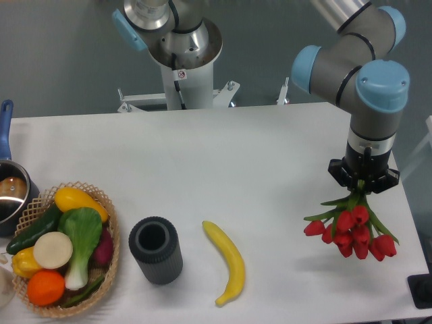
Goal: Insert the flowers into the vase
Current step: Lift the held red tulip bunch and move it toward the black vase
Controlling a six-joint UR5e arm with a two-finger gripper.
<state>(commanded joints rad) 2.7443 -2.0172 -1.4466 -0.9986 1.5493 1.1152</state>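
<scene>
The flowers (352,232) are a bunch of red tulips with green stems and leaves, hanging heads down at the right side of the table. My gripper (363,183) points down and is shut on their stems, holding the bunch above the table. The vase (156,250), a dark grey ribbed cylinder with an open top, stands upright near the front left of the table, far to the left of the gripper. Its mouth is empty.
A yellow banana (228,262) lies just right of the vase. A wicker basket (101,277) with vegetables and fruit stands at the front left. A metal pot with a blue handle (10,189) is at the left edge. The arm's base (182,50) is behind the table.
</scene>
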